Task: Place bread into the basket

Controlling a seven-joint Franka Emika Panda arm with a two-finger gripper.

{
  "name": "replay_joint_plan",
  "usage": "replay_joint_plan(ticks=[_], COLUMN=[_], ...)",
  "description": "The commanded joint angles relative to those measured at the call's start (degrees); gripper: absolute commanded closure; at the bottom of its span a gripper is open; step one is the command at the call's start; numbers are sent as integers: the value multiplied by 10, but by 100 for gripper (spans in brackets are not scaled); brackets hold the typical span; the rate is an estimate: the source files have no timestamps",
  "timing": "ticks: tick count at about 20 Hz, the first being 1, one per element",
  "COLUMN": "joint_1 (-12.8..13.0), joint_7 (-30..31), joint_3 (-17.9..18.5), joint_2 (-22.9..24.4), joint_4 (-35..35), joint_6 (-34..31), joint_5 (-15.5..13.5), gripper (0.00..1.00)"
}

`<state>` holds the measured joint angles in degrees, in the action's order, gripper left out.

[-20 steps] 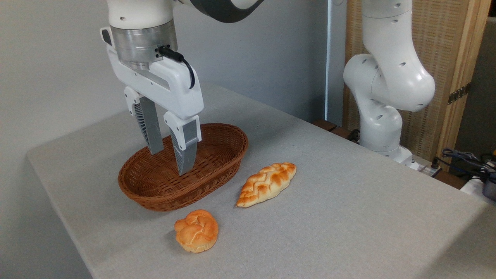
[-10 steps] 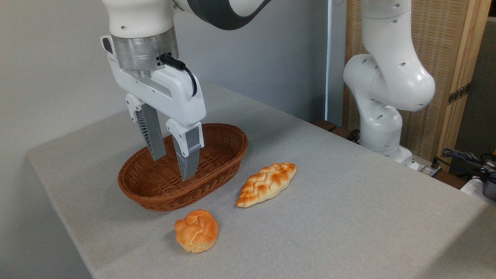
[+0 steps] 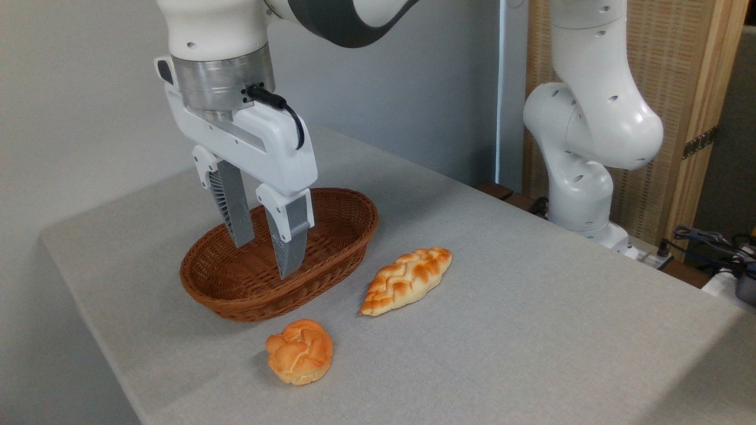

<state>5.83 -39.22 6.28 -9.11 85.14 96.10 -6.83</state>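
The arm reaches in from the top, wrist pointing straight down, and the pincer hangs with its two grey fingers spread apart and nothing between them. Its tips appear in front of the basket, which sits on the grey counter directly under and behind the pincer. The bun lies on the counter below the pincer and slightly right, apart from the basket's near rim. The loaf lies to the pincer's right, beside the basket. The arm's base stands far right.
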Motion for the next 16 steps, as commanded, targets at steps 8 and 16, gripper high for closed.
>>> replay_joint_plan(ticks=[8, 16], joint_1=[3, 2], joint_7=[-2, -3], joint_3=[7, 7], joint_2=[12, 5], joint_4=[-2, 12], joint_6=[-8, -2], joint_5=[-13, -8], gripper=[0, 0])
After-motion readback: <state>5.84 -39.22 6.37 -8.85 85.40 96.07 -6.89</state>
